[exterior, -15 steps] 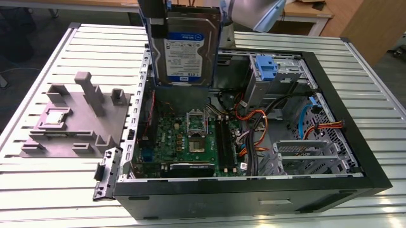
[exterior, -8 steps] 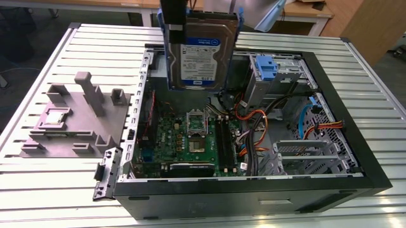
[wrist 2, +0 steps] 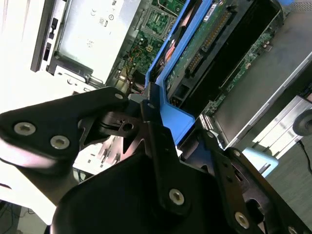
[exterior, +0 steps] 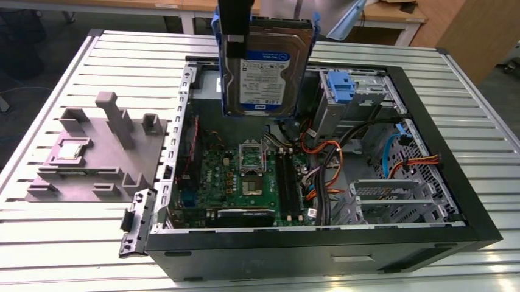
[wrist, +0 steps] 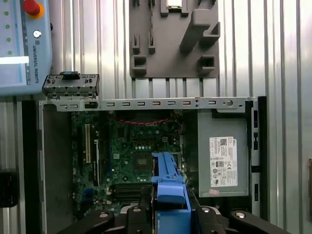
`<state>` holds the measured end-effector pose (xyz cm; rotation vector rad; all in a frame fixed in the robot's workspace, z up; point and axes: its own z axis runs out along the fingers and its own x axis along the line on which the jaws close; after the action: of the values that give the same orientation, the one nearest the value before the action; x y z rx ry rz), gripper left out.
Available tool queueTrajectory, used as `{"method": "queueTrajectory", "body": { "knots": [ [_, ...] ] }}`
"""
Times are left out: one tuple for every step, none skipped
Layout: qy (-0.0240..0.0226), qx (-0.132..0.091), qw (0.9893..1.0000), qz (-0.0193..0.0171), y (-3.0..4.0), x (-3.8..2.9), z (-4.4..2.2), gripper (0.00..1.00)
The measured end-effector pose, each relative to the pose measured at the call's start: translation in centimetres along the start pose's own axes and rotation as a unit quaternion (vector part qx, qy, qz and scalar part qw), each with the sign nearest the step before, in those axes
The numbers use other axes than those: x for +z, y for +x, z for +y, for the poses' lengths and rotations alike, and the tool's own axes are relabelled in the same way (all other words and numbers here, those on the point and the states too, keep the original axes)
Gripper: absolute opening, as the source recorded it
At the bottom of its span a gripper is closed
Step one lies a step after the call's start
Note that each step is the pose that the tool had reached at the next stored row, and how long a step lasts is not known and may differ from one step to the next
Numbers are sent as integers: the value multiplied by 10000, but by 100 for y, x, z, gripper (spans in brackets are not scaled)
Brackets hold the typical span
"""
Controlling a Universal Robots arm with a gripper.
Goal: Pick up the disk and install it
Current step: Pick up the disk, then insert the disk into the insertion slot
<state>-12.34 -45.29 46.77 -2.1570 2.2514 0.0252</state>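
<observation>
The disk (exterior: 267, 76), a silver hard drive with a white-and-blue label and a blue frame, hangs upright above the back of the open computer case (exterior: 325, 243). My gripper (exterior: 237, 38) is shut on its upper edge, with the black fingers (exterior: 235, 18) coming down from above. In the second wrist view the gripper (wrist 2: 150, 109) clamps the disk's blue frame (wrist 2: 170, 114), and the drive is seen edge-on. In the first wrist view the blue frame (wrist: 168, 187) sticks out from the gripper (wrist: 168, 207) over the motherboard (wrist: 136, 146).
Inside the case sit a green motherboard (exterior: 252, 176), cables (exterior: 325, 164), a metal drive cage (exterior: 390, 198) and a blue latch piece (exterior: 341, 85). The grey power supply (wrist: 222, 156) fills one corner. A grey fixture block (exterior: 97, 152) stands on the slatted table (exterior: 65, 243).
</observation>
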Motion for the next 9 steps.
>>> {"method": "queueTrajectory", "body": {
  "knots": [
    [0,0,10000,0,-10,5,0,37],
    [0,0,10000,0,-20,9,1,37],
    [0,0,10000,0,-29,13,1,37],
    [0,0,10000,-1,-32,15,0,37],
    [0,-1,10000,-1,-31,16,1,37],
    [0,-1,10000,0,-31,16,1,37],
    [0,0,10000,0,-32,17,1,37],
    [0,0,10000,0,-32,19,1,37],
    [0,0,10000,0,-32,19,1,37]
  ]
}}
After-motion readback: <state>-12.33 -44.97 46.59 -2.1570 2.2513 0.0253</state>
